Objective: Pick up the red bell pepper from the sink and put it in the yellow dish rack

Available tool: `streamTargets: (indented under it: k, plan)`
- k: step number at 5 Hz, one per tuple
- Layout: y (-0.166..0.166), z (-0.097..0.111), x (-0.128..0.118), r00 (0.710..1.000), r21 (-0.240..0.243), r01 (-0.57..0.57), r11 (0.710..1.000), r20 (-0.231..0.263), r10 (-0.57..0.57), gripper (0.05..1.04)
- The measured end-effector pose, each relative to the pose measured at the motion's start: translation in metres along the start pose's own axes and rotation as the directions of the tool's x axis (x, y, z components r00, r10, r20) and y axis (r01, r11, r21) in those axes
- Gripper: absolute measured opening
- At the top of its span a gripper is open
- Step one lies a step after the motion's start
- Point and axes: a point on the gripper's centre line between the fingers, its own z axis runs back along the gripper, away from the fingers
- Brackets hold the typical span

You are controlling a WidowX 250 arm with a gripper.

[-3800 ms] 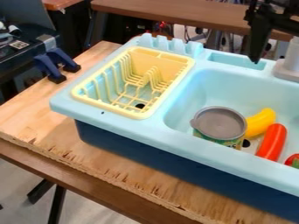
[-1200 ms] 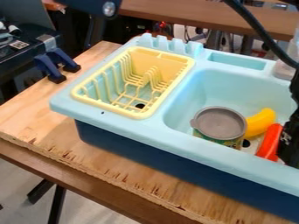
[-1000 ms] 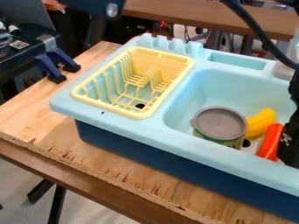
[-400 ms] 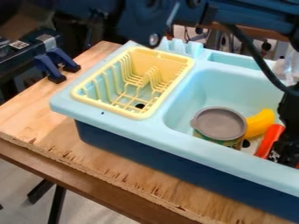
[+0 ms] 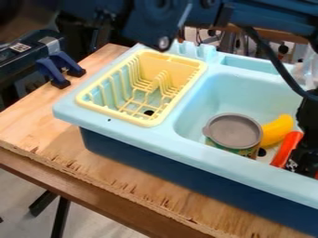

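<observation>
Black claw [image 5: 301,161] at a long red toy [image 5: 286,149] in a pale-blue toy sink [image 5: 205,100]

The claw is down in the basin at the toy's right side; whether it is clenched or released, an onlooker cannot tell; the toy lies beside a yellow toy banana [image 5: 277,130], near a lidded can [image 5: 233,131]; likely light, stiff and slippery, it would best be held across its middle.

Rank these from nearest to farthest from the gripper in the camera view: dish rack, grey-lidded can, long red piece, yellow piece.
1. Long red piece: right beside the gripper.
2. Yellow piece: in the basin, behind the red piece.
3. Grey-lidded can: left of the yellow piece.
4. Dish rack: farthest left.
</observation>
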Motion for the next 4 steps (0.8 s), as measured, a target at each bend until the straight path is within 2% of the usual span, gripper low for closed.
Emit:
streamTargets:
  k: [1, 2, 3, 4]
  plan:
    - [0.0, 0.023, 0.002, 0.994, 0.011, 0.068, 0.998, 0.082, -0.069, 0.902]
    - [0.01, 0.052, 0.008, 0.954, -0.023, 0.255, 0.967, 0.167, -0.248, 0.902]
    - [0.028, 0.081, 0.011, 0.862, -0.077, 0.47, 0.879, 0.252, -0.439, 0.902]
    - [0.054, 0.084, 0.027, 0.724, -0.118, 0.679, 0.724, 0.268, -0.636, 0.902]
